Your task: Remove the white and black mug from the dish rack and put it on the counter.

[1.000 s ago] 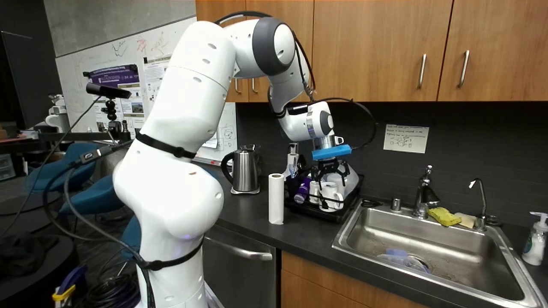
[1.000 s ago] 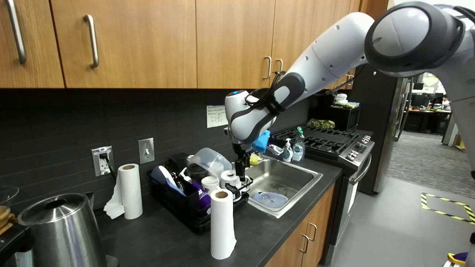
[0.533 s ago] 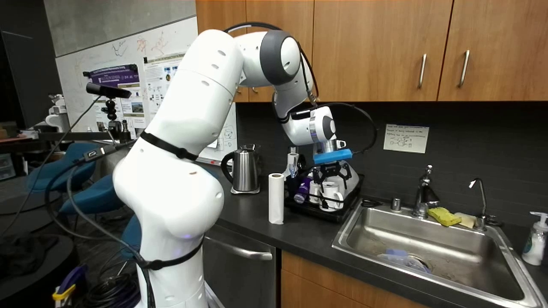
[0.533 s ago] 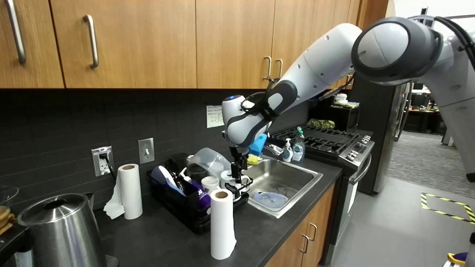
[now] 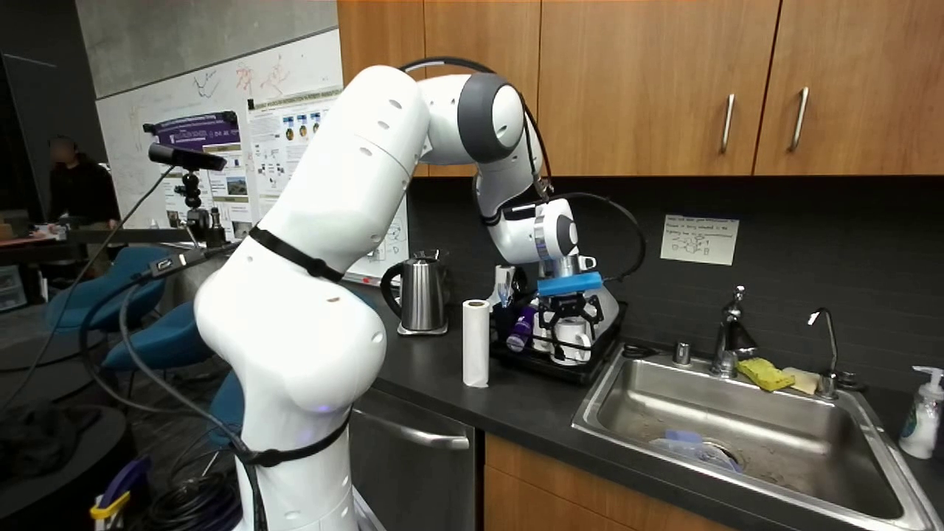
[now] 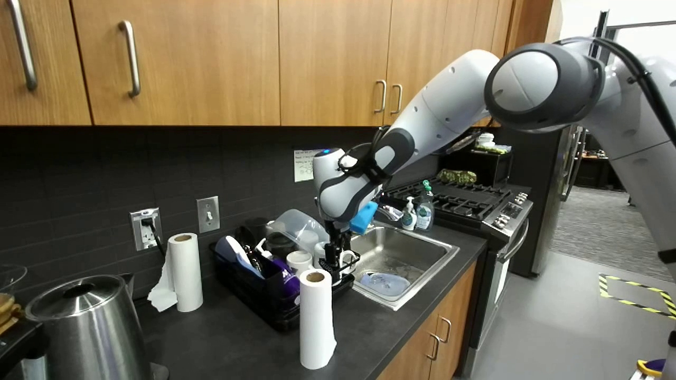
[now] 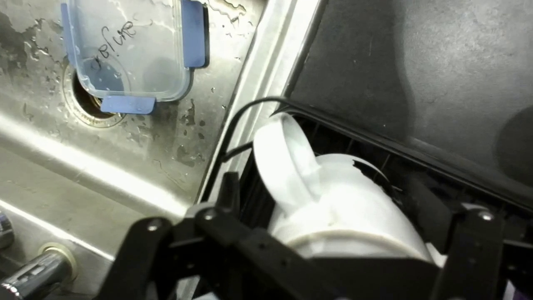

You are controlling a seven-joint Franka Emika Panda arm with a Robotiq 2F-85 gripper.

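Note:
The white and black mug stands upside down at the sink end of the dark dish rack. In the wrist view the mug shows its base ring towards me; its loop handle points to the sink corner, and black marking shows near the lip. My gripper is open and low over the mug, with a finger on each side. In the wrist view the gripper has a gap to the mug on the left; the right finger is close, contact unclear. The gripper partly hides the mug in an exterior view. The counter surrounds the rack.
A paper towel roll stands before the rack. A small white cup, purple bottle and clear plastic bowl crowd the rack. The sink adjoins it, with a faucet behind. A steel kettle stands beyond.
The arm has lowered step by step, and my gripper has come down from above the mug to around its upturned base. The mug has not visibly moved. A person appears in the far background.

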